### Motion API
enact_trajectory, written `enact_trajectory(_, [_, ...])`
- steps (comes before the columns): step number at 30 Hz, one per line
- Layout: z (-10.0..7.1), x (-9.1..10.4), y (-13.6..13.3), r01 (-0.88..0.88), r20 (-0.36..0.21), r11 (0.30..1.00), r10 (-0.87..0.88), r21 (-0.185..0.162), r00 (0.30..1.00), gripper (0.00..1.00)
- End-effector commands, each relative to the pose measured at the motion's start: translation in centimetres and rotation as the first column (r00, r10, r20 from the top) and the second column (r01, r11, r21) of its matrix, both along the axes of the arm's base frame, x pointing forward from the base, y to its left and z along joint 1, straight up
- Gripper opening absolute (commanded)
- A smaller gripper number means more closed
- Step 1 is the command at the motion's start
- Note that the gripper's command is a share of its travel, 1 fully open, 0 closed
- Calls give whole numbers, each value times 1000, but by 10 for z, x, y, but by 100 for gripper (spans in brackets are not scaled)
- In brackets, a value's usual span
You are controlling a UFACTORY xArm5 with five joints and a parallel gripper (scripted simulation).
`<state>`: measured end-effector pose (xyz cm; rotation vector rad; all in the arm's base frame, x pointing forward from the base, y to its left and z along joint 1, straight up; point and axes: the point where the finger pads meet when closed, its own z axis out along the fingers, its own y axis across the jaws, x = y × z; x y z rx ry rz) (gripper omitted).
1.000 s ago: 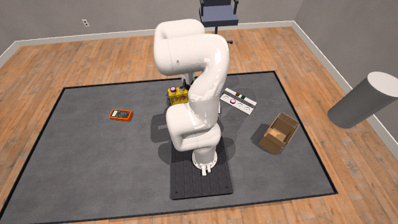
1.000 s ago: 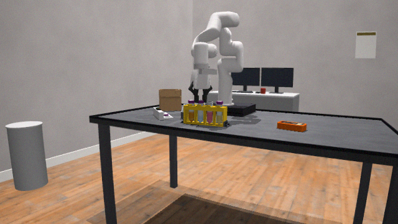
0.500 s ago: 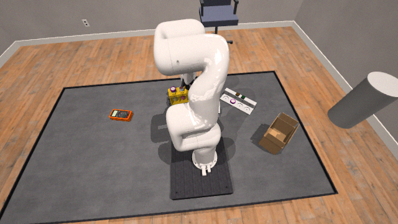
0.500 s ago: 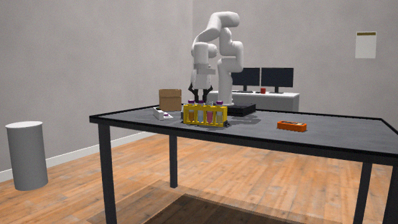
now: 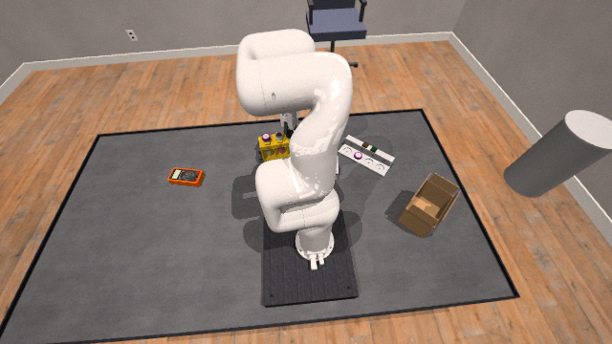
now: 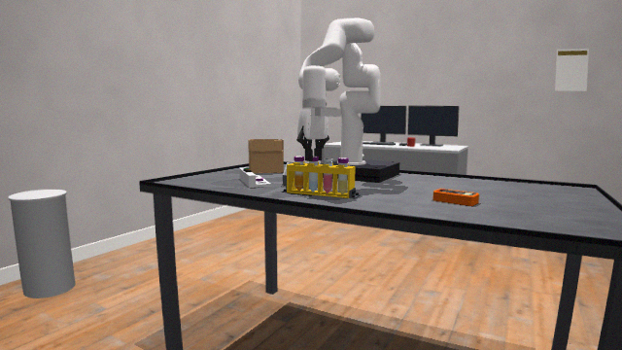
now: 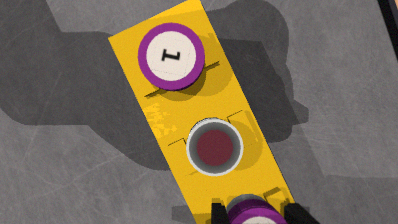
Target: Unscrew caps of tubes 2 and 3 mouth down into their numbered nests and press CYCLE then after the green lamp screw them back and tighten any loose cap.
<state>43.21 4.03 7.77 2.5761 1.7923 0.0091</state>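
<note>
The pincer (image 7: 254, 212) is clenched on the purple cap of tube 3 (image 7: 252, 210), its two dark fingers pressed to either side of the cap at the bottom edge of the wrist view. Just beside it on the yellow decapping station (image 7: 155, 115), tube 2 (image 7: 215, 146) stands open, its red contents visible inside the grey rim. Beyond that, the cap of tube 1 (image 7: 171, 55) sits on its tube, its number readable. The station's long edges run diagonally, with bare grey bench (image 7: 65, 165) on both sides. In the top view, the arm (image 5: 306, 143) hides much of the station, and the white cap tray (image 5: 365, 155) lies near, to the right, with one purple cap (image 5: 358, 155) resting in a nest close to its left end. Well apart from these, a cardboard box (image 5: 428, 204) stands open near the bench's right edge and an orange multimeter (image 5: 185, 176) lies to the left. Off the bench stand a grey cylinder (image 5: 557, 155) and a chair (image 5: 336, 21).
</note>
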Motion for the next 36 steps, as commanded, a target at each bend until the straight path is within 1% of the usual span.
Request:
enact_trajectory(1, [1, 1, 0, -114, 4, 994, 114, 5, 994, 0])
enact_trajectory(4, [1, 1, 0, -261, 4, 965, 261, 3, 965, 0])
enact_trajectory(8, [2, 1, 0, -447, 5, 894, 447, 1, 894, 0])
enact_trajectory(11, [2, 1, 0, -576, 5, 817, 576, -1, 817, 0])
enact_trajectory(15, [2, 1, 0, -727, 5, 687, 727, -3, 687, 0])
enact_trajectory(17, [2, 1, 0, -727, 5, 687, 727, -3, 687, 0])
enact_trajectory(21, [2, 1, 0, -849, 4, 529, 849, -6, 529, 0])
enact_trajectory(25, [2, 1, 0, -937, 3, 349, 937, -7, 349, 0])
enact_trajectory(26, [2, 1, 0, -944, 2, 330, 944, -8, 330, 0])
enact_trajectory(31, [2, 1, 0, -944, 2, 330, 944, -8, 330, 0])
enact_trajectory(32, [2, 1, 0, -944, 2, 330, 944, -8, 330, 46])
enact_trajectory(36, [2, 1, 0, -944, 2, 330, 944, -8, 330, 46])
